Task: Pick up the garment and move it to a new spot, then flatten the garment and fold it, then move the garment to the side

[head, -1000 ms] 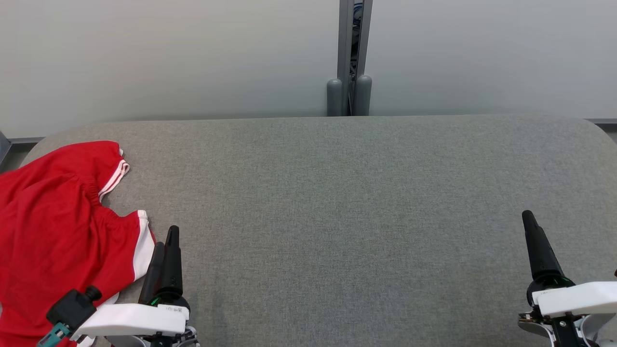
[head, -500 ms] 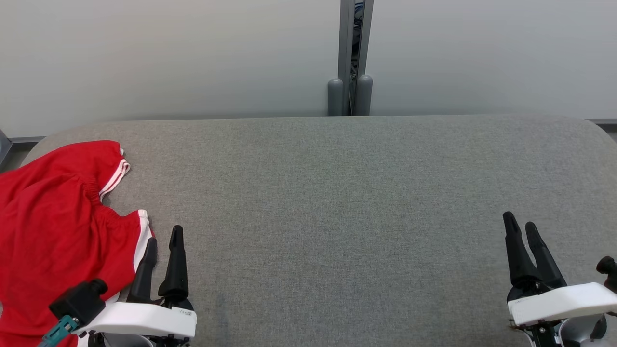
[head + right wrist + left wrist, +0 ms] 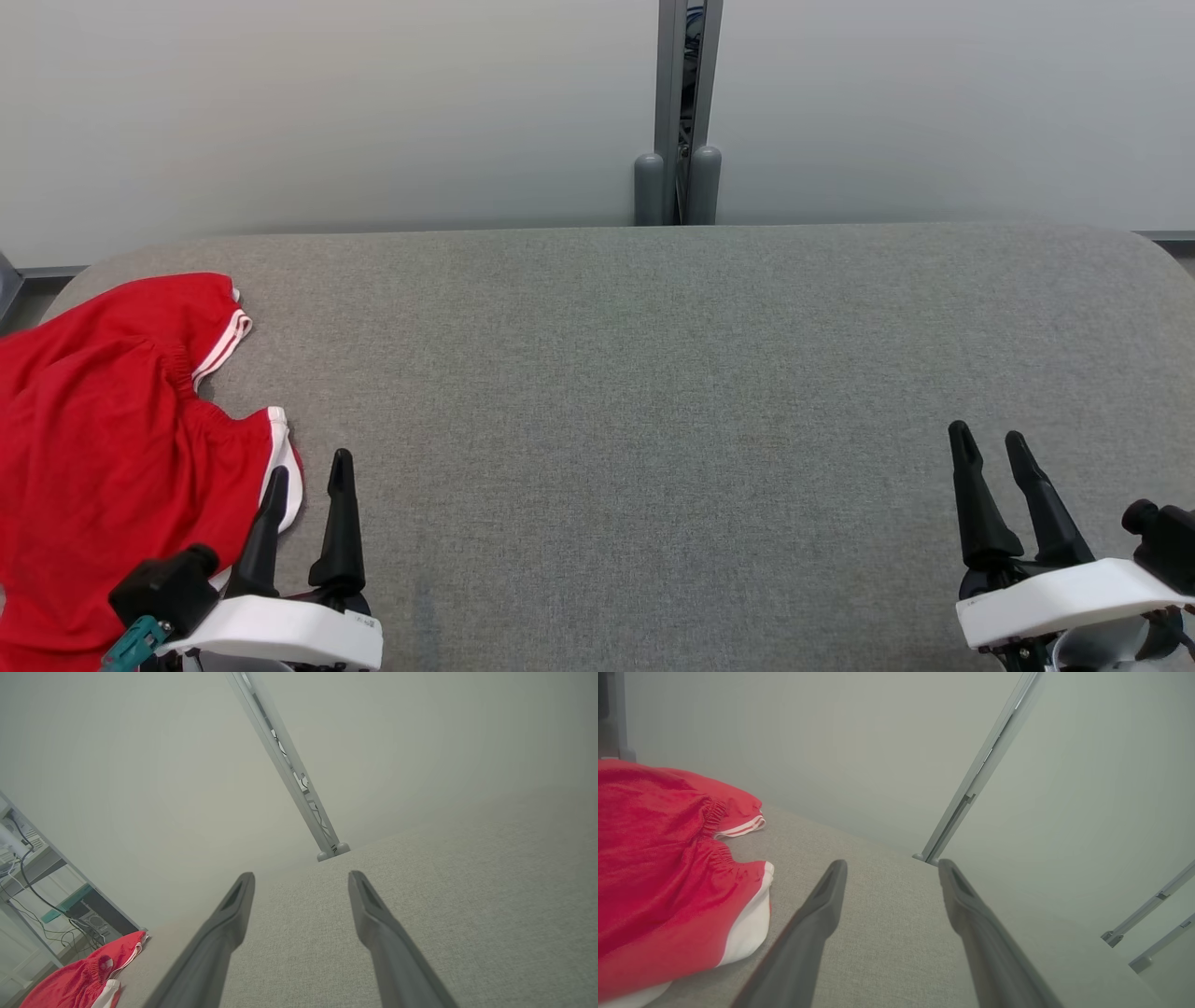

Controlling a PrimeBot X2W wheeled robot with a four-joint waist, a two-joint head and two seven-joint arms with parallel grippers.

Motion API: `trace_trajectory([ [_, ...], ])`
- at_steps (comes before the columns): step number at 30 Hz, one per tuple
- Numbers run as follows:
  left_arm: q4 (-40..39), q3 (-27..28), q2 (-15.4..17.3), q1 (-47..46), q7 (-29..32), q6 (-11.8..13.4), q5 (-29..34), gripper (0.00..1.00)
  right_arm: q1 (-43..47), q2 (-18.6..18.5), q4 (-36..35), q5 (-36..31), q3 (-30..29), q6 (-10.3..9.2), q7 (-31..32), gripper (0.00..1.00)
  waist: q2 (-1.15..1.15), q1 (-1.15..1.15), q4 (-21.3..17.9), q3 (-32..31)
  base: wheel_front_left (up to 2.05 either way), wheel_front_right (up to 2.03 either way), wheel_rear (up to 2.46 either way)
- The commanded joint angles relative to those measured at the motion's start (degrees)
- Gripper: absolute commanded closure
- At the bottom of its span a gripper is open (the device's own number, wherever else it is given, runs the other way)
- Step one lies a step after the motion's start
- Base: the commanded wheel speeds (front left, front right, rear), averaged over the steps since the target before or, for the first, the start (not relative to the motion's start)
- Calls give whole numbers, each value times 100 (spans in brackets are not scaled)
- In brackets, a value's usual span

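Item one, the garment: red cloth with white trim, a gathered elastic band and a double white stripe along one edge. It lies rumpled at the far left end of the grey padded surface and runs past the left border of my head view. Item two, the left gripper: low at the left of the surface, its two dark fingers spread wide with bare grey fabric between them and nothing held. From the head camera its outer finger crosses the garment's white hem. My left wrist camera shows a strip of grey between that finger and the hem, so I log it as just beside the cloth, not on it. Item three, the right gripper: low at the right end of the surface and well apart from the garment, fingers likewise parted wide and empty, pointing across the bare padding. Item four, the pale wall panels behind the surface, joined at a grey metal upright with two rounded feet at the surface's back edge. Item five, from the right wrist camera: a shelf frame with dark cables beyond the garment's end of the surface, too blurred to catalogue further.
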Motion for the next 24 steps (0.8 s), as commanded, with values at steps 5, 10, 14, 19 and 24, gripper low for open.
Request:
trace_trajectory([
  [5, -26, 28, 68, -26, -81, 66, 426, 0, 1, -60, -51, -407, 78, 9, -157, 0, 0, 0, -7, -4, 0, 0, 0],
  [10, 20, 30, 76, 8, -131, 104, 711, 0, 15, -63, -37, -680, 141, 9, -259, 0, 0, 0, -7, -7, 0, 0, 0],
  [14, 82, 37, 81, 23, -176, 120, 919, 0, 32, -68, -30, -894, 183, 9, -328, 0, 0, 0, -5, -8, 0, 0, 0],
  [19, 157, 26, 87, 23, -220, 135, 1191, 0, 41, -72, -19, -1168, 232, 10, -417, 0, 0, 0, -1, -6, 0, 0, 0],
  [24, 222, 26, 93, 6, -263, 153, 1437, 0, 40, -76, 2, -1431, 295, 10, -503, 0, 0, 0, -8, -3, 0, 0, 0],
])
